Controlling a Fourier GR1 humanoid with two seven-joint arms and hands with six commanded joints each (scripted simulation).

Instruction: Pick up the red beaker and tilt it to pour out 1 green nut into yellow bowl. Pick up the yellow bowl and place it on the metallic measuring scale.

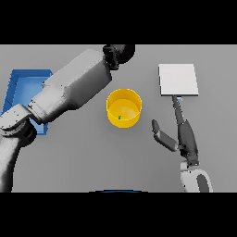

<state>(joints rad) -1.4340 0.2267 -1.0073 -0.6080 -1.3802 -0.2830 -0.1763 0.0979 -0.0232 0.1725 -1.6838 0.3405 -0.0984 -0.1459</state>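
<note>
Blue tray (pixel 18 83) at far left. Left hand (pixel 118 53) raised beyond the bowl, finger state unclear. Yellow bowl (pixel 124 107) at centre, one green nut (pixel 119 117) inside; probably light, stiff, smooth-walled, best pinched across the rim. Right hand (pixel 178 134) spread, empty. Measuring scale (pixel 178 79) behind it.

— How many bowls sit on the worktop (pixel 69 152)?
— One yellow bowl (pixel 124 108); inside it, one green nut (pixel 120 117).
— Scales?
— One metallic measuring scale (pixel 178 79), a pale square plate.
— Trays?
— One blue tray (pixel 23 88), partly hidden behind an arm.
— And robot hands?
— Two; the left robot hand (pixel 119 53) at the far edge; the right robot hand (pixel 178 134) near the scale.
</note>
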